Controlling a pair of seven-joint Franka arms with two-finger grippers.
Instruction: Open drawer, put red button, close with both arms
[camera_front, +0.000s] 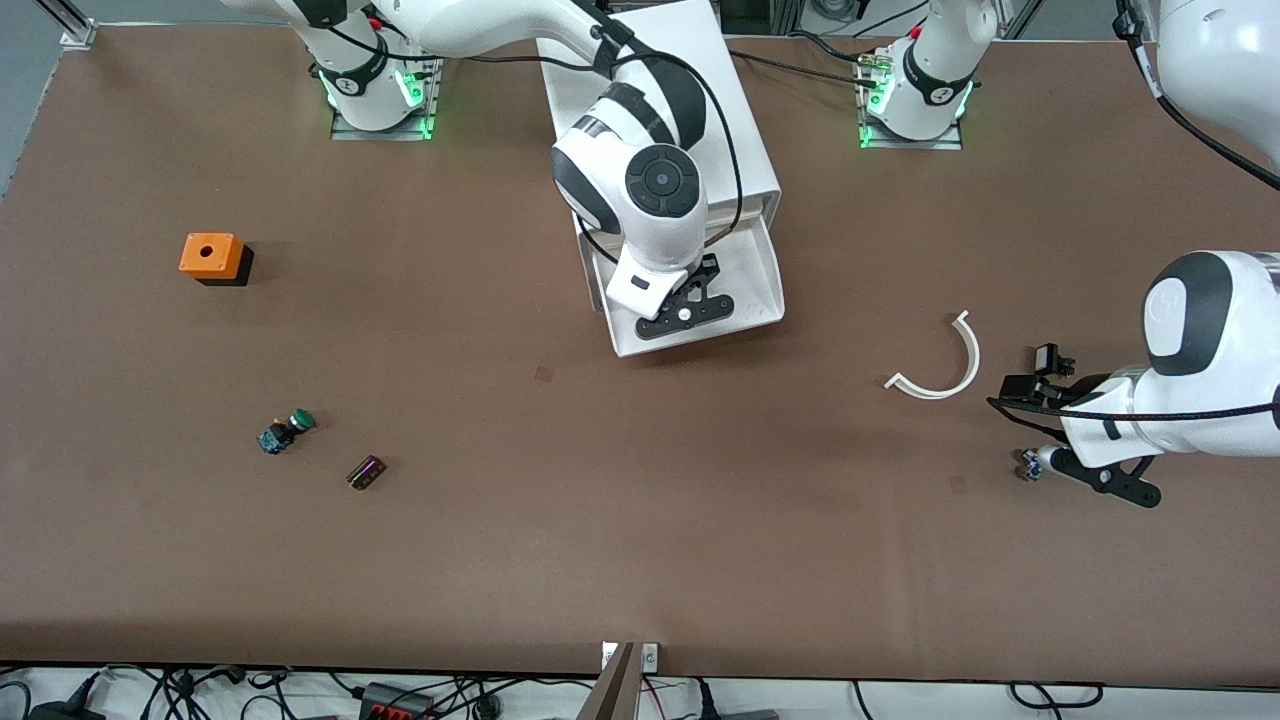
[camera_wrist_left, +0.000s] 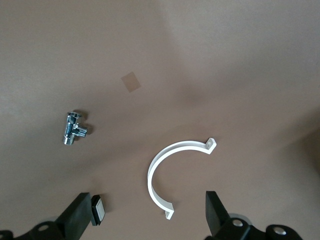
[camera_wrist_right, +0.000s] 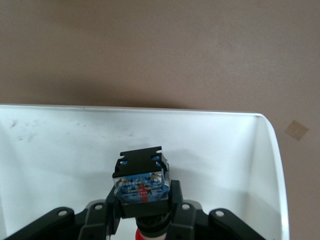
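Your right gripper (camera_wrist_right: 142, 220) is clamping the button (camera_wrist_right: 141, 186) just over the open drawer (camera_front: 765, 290); keep it low and inside the walls while releasing. Left gripper (camera_wrist_left: 150, 217) is waiting, spread wide.

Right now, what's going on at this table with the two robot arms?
The right gripper is shut on the red button and holds it over the drawer, which is pulled out of the white cabinet. The button has not been let go. The left gripper waits open over the table above a white curved clip, near a small metal valve, at the left arm's end of the table.
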